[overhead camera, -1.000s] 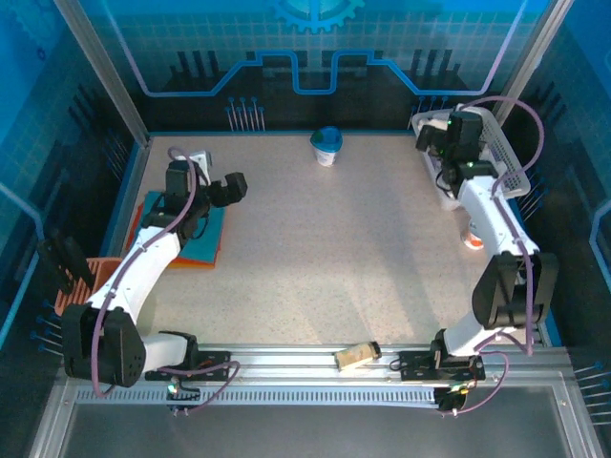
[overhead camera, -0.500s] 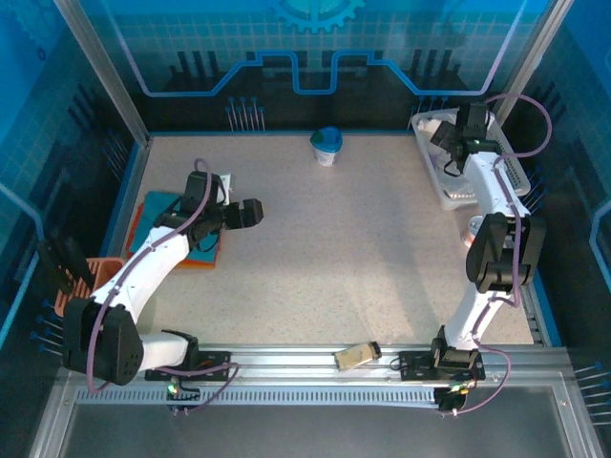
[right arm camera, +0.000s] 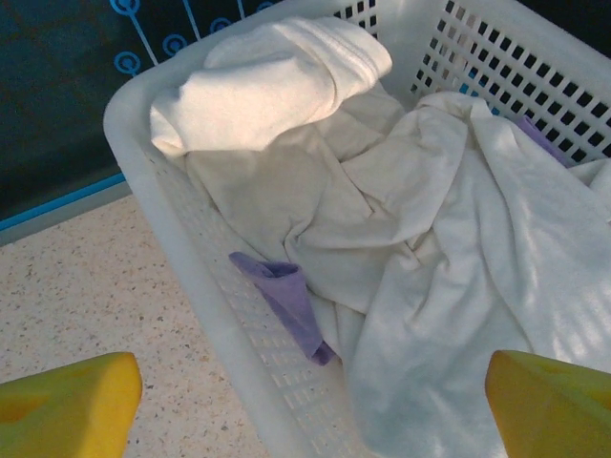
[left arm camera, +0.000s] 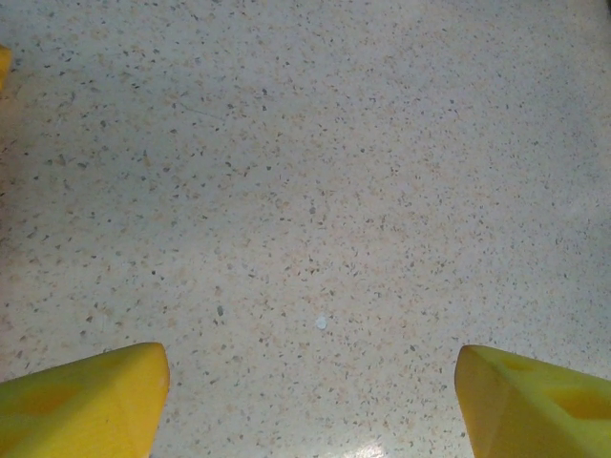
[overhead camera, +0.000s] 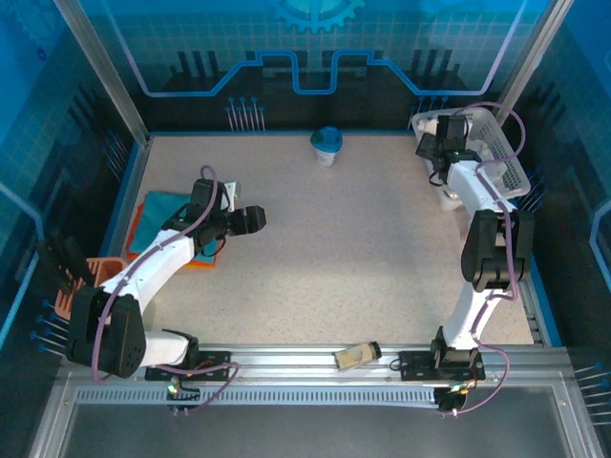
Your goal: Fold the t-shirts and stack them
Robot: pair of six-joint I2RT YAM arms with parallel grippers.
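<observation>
T-shirts: white t-shirt point(right arm camera: 430, 258) lying crumpled in lattice basket point(right arm camera: 181, 248), pale purple t-shirt point(right arm camera: 286, 296) peeking from beneath. Teal t-shirt point(overhead camera: 160, 210) lying flat over orange t-shirt point(overhead camera: 198, 261) at table point(left arm camera: 305, 172) left edge. Right hand point(right arm camera: 315, 391) hovering over basket, fingers spread, gripping nothing. Left hand point(left arm camera: 310, 382) hovering over table, spread, empty.
</observation>
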